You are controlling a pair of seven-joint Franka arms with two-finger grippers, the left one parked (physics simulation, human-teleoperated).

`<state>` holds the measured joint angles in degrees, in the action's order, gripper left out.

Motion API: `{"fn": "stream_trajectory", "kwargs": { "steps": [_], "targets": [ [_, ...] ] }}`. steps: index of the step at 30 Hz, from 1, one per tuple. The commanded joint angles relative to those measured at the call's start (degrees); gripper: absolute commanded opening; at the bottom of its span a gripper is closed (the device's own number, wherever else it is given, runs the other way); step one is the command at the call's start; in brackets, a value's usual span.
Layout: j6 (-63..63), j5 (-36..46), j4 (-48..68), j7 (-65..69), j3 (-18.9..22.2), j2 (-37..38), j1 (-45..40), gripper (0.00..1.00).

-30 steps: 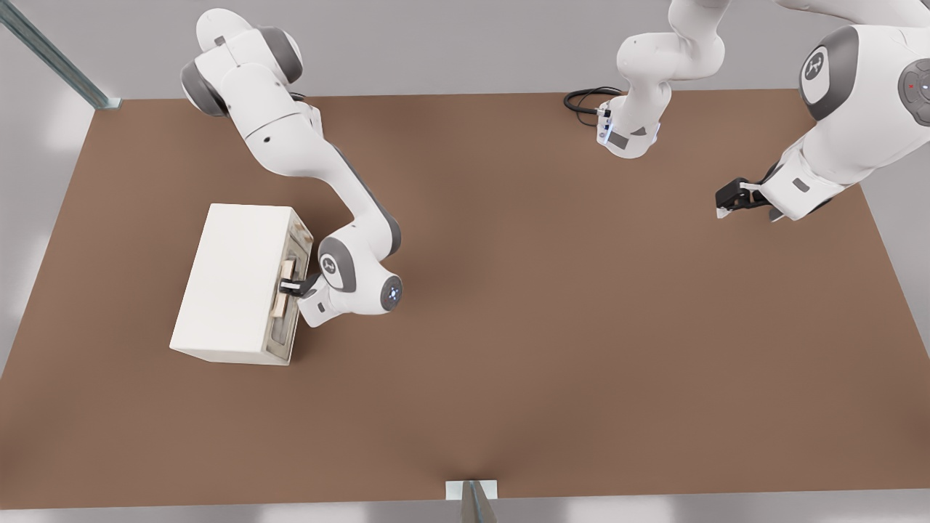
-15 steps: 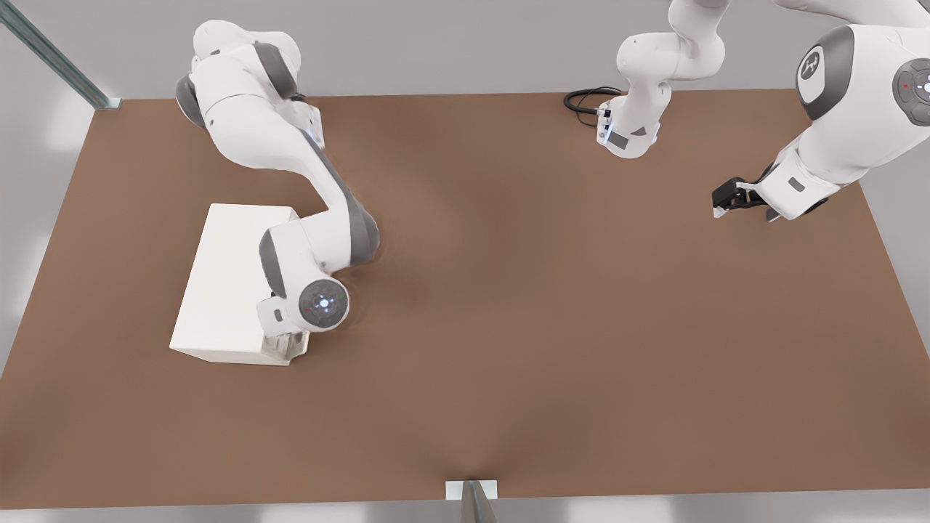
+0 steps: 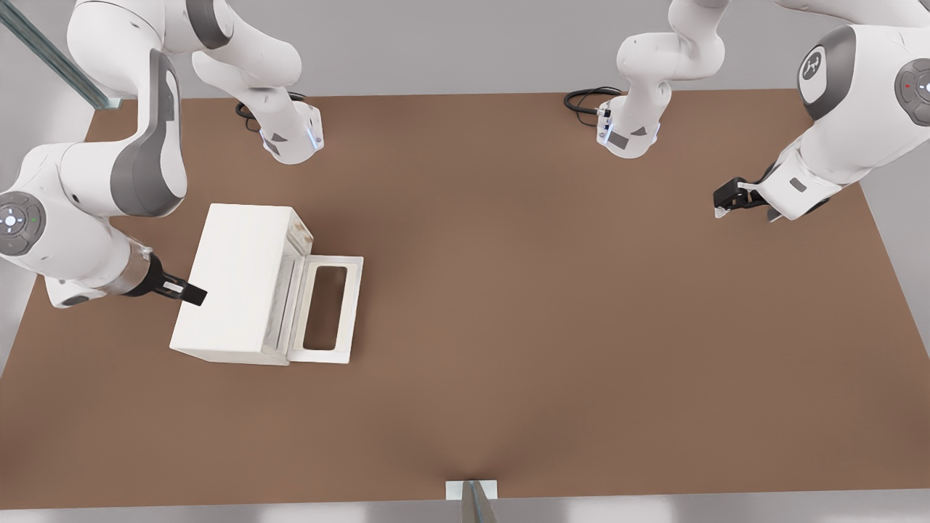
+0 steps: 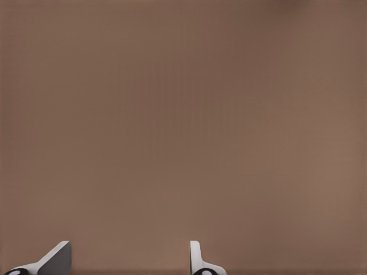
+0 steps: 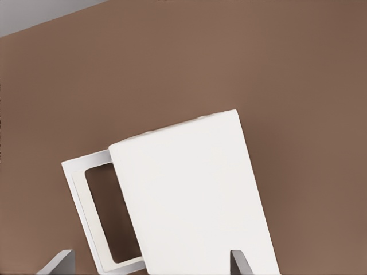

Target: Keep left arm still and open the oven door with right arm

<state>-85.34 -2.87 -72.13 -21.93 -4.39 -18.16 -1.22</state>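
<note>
The cream box oven [image 3: 236, 280] stands on the brown table [image 3: 552, 305] toward the front view's left. Its oven door [image 3: 325, 309] is swung fully down and lies flat on the table, inner face up, with the dark window [image 3: 325, 306] showing. The handle is hidden. My gripper [image 3: 187, 292] hangs at the oven's plain back edge, on the side away from the door, open and holding nothing. In the right wrist view the oven [image 5: 195, 195] and the lowered oven door [image 5: 92, 212] lie below my gripper [image 5: 150, 262], whose fingertips [image 5: 59, 261] are spread wide.
The right arm's base [image 3: 290, 138] stands at the table's far edge behind the oven. A black cable [image 3: 583, 98] lies by the other base [image 3: 628, 134]. The parked arm's gripper [image 3: 730, 197] hovers at the front view's right. A metal post [image 3: 472, 497] sits at the near edge.
The door, closed with my gripper at its handle a second ago, now lies flat open. My arm has let go and swung over the oven to its far side, toward the front view's left.
</note>
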Motion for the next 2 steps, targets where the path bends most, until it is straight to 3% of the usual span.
{"fn": "stream_trajectory", "kwargs": {
  "steps": [1, 2],
  "targets": [
    [-1.1, 0.1, 0.1, 18.5, 0.0, 0.1, 0.1, 1.00],
    [-1.1, 0.1, 0.1, 18.5, 0.0, 0.1, 0.1, 1.00]
  ]
}}
